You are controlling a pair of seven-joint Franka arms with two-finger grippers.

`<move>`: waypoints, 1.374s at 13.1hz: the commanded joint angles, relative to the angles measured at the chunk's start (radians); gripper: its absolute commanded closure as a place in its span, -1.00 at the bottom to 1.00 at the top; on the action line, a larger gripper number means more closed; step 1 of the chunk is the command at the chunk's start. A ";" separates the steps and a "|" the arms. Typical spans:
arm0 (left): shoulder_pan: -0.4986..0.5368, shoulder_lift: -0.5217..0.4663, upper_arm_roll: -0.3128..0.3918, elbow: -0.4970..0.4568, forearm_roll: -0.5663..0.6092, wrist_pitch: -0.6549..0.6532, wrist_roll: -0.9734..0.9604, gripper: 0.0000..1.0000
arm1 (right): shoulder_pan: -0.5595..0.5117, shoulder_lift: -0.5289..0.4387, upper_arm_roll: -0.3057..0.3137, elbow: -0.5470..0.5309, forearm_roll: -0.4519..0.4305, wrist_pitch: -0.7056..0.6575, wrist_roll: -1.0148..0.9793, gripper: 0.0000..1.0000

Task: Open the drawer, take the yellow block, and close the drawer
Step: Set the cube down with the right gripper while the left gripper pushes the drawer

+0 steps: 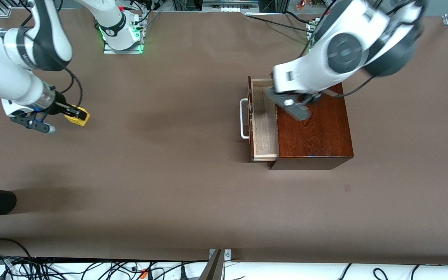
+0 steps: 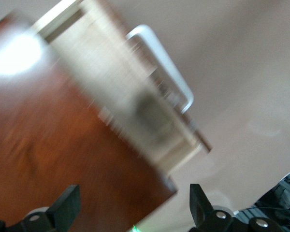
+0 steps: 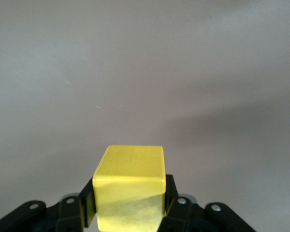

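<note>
The yellow block (image 3: 129,186) is pinched tight between the fingers (image 3: 171,195) of the right gripper (image 1: 77,113), which is hung over bare brown table (image 1: 169,186) down at the right arm's end, well apart from the wooden box (image 1: 313,136). In the right wrist view the cube is seen squeezed from both sides, with nothing but tabletop under it.

The left gripper (image 2: 135,212) is spread wide with nothing caught in it, and it's held over the box, right about where the glossy top meets the pulled-out drawer (image 1: 265,128). Its two dark fingertips (image 2: 70,203) are seen well apart in the left wrist view, with the reddish lid and the pale tray blurred underneath.

The drawer is left partly pulled out of the box, toward the right arm's end, and its light-wood tray is exposed. The white bar handle (image 1: 243,118) is stuck on the dark front, farthest out from the box. Nothing yellow can be made out in the tray.
</note>
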 commanded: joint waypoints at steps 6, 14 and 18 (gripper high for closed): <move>-0.248 0.252 0.004 0.057 0.165 0.437 0.494 -1.00 | -0.044 0.263 -0.103 -0.099 0.326 0.259 -0.572 0.41; -0.252 0.323 0.022 -0.012 0.404 0.418 0.696 -1.00 | -0.064 0.331 -0.103 -0.080 0.317 0.302 -0.596 0.09; -0.222 0.314 0.025 -0.004 0.418 0.303 0.703 -1.00 | -0.058 0.345 -0.101 -0.070 0.316 0.302 -0.693 0.09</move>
